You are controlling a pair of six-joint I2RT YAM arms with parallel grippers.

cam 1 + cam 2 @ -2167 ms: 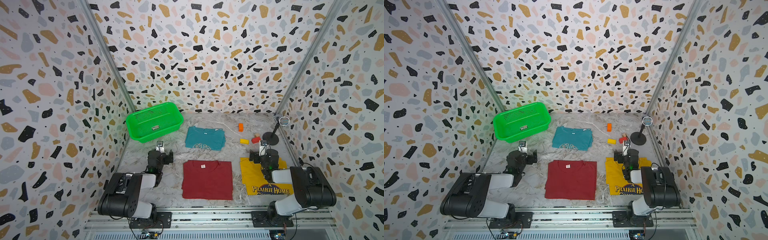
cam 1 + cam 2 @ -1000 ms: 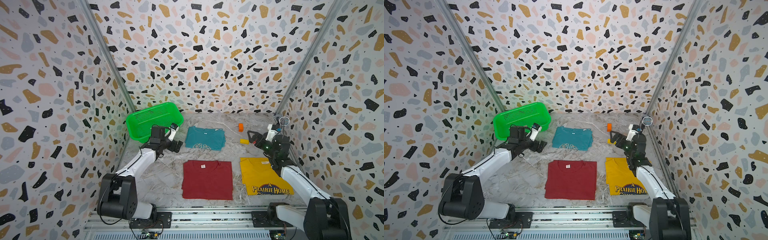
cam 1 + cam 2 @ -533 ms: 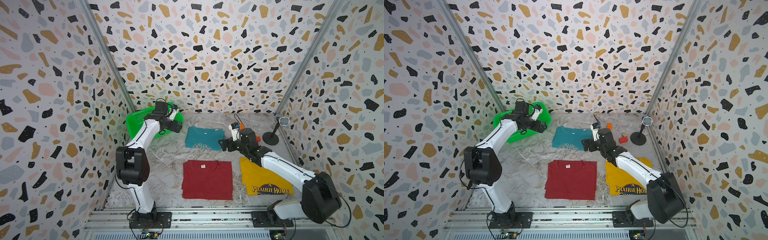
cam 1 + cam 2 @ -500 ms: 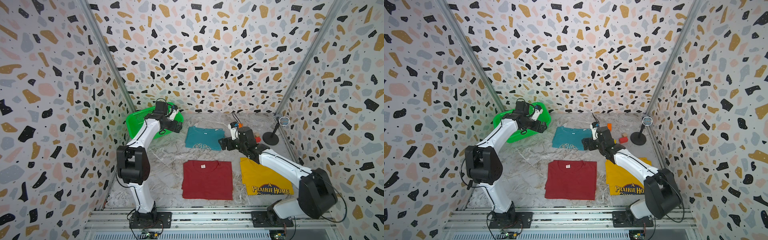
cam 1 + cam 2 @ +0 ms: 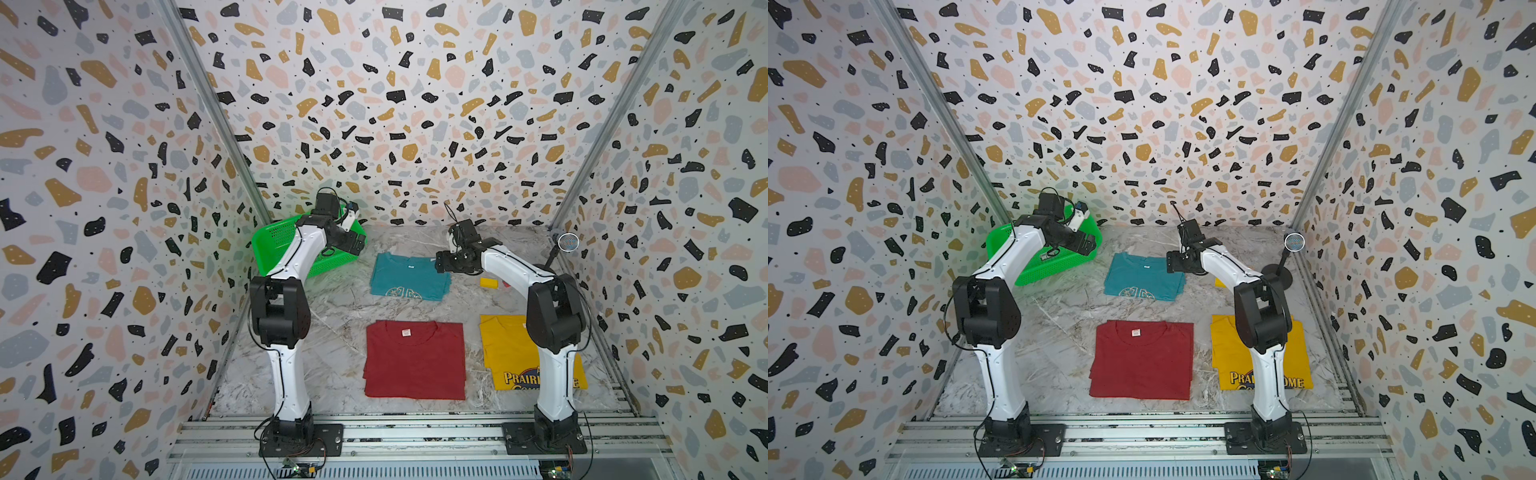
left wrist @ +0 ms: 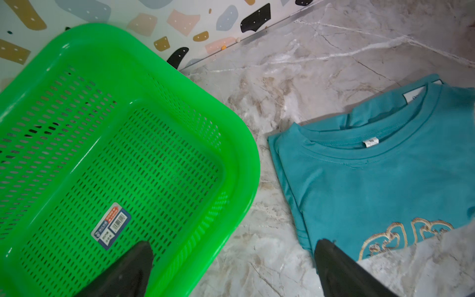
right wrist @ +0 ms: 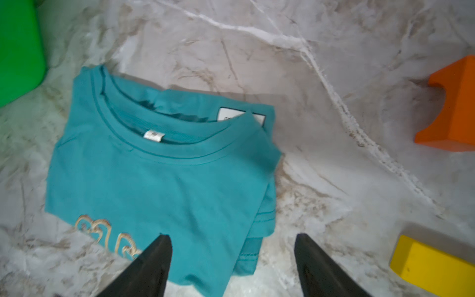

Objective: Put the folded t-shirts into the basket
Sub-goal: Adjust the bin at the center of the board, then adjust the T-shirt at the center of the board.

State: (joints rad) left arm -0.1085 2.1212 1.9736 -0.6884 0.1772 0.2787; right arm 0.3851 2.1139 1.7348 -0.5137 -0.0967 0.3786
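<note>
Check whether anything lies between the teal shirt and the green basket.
Nothing visible does. Only bare marble table separates the teal shirt from the basket rim; the open left gripper hovers above that gap.

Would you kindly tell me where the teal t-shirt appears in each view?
Both top views: teal t-shirt mid-floor, beyond the red shirt.
Left wrist: beside the basket, shirt at.
Right wrist: between basket and orange block, at.
Shared landmark: the green basket.
</note>
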